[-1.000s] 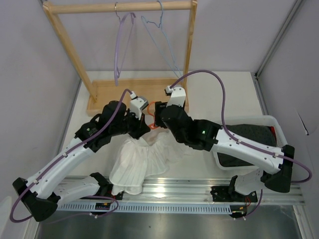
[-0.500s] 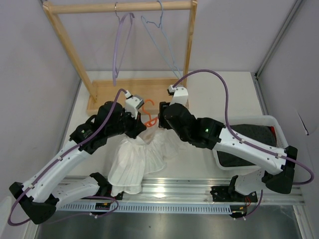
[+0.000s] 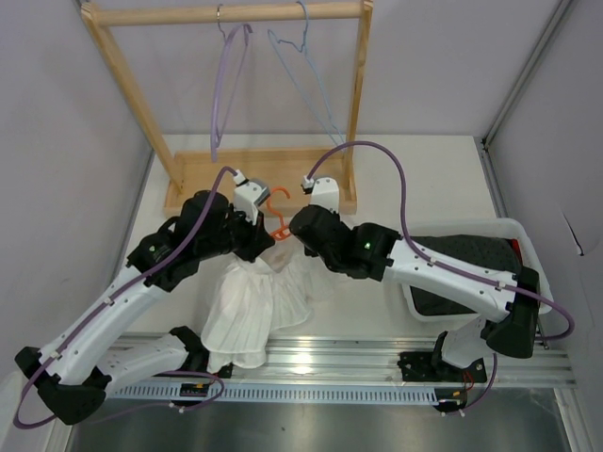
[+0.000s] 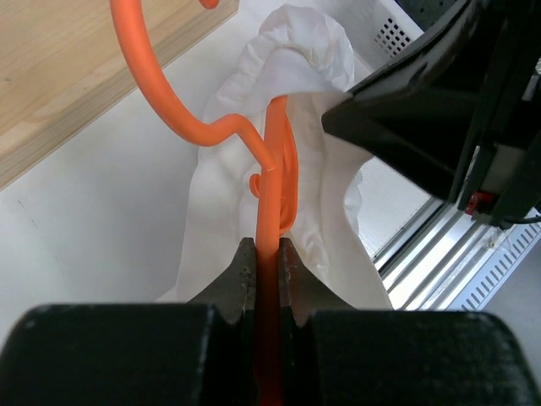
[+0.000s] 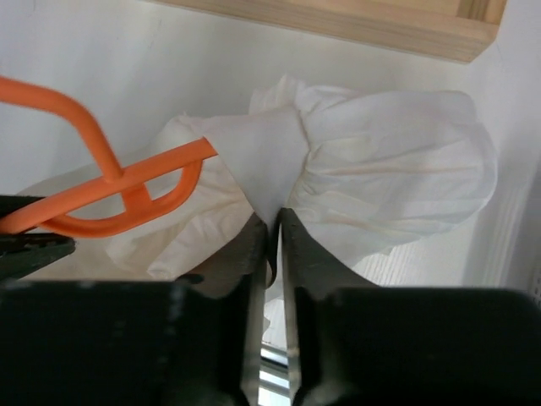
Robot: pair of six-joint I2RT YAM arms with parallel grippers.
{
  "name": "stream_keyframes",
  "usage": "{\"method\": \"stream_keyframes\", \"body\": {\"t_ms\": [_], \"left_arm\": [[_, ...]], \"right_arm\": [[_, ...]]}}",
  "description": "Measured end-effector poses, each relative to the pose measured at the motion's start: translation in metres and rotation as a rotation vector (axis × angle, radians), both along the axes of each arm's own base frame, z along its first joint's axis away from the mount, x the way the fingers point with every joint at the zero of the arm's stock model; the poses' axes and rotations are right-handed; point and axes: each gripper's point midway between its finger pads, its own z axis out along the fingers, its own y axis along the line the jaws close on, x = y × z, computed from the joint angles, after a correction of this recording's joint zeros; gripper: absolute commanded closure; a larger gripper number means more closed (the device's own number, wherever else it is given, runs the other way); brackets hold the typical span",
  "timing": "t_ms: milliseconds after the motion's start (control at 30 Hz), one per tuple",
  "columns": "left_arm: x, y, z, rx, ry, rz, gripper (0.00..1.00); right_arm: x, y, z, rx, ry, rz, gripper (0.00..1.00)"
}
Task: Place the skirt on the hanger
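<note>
The white skirt (image 3: 250,306) lies fanned out between the two arms, its gathered top lifted near the grippers. My left gripper (image 3: 267,235) is shut on the shaft of the orange hanger (image 3: 276,209). In the left wrist view the hanger (image 4: 169,110) rises from the left gripper (image 4: 267,245), hook up and left, with the skirt (image 4: 330,211) behind it. My right gripper (image 3: 294,235) is just right of the hanger. In the right wrist view the right gripper (image 5: 275,218) pinches a fold of the skirt (image 5: 380,186), and the hanger (image 5: 93,127) sits to its left.
A wooden rack (image 3: 226,13) stands at the back with a purple hanger (image 3: 221,94) and a light blue wire hanger (image 3: 306,75) on its bar. A white bin (image 3: 513,226) holding dark cloth (image 3: 471,254) is at the right. A metal rail (image 3: 377,353) runs along the near edge.
My right gripper has closed from open onto a fold of the skirt and lowered slightly. The left arm keeps hold of the hanger and moved a little left.
</note>
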Motion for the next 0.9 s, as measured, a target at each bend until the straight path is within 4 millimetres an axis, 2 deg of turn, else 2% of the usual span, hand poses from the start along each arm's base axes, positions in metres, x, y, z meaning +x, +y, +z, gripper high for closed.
{"method": "stream_keyframes", "body": {"t_ms": [100,200,267,367,467,567,600,700,800,900], "left_arm": [[-0.002,0.001,0.002,-0.005,-0.003,-0.003,1.00],[-0.005,0.003,0.005,-0.012,-0.010,-0.006,1.00],[-0.008,0.005,0.009,-0.021,-0.020,-0.006,1.00],[-0.011,0.008,0.015,-0.034,-0.037,-0.004,1.00],[-0.012,0.013,0.019,-0.040,-0.056,0.013,1.00],[-0.011,0.021,0.023,-0.038,-0.074,0.051,1.00],[-0.010,0.024,0.024,-0.036,-0.082,0.068,1.00],[-0.004,0.036,0.027,-0.018,-0.098,0.144,1.00],[0.004,0.049,0.031,0.014,-0.107,0.233,1.00],[0.013,0.062,0.031,0.047,-0.108,0.326,1.00]], "right_arm": [[0.009,-0.009,0.006,0.000,0.000,-0.037,0.99],[0.024,-0.016,0.019,0.021,-0.010,-0.079,1.00],[0.030,-0.019,0.027,0.034,-0.016,-0.096,1.00],[0.034,-0.021,0.032,0.048,-0.019,-0.104,0.93],[0.029,-0.015,0.032,0.048,-0.014,-0.075,0.81],[0.022,-0.008,0.032,0.041,-0.018,-0.039,0.61],[0.018,-0.004,0.032,0.042,-0.019,-0.023,0.46],[0.010,0.005,0.034,0.051,-0.022,0.015,0.28],[0.006,0.008,0.037,0.056,-0.023,0.036,0.19],[0.006,0.002,0.045,0.074,-0.035,0.029,0.16]]}}
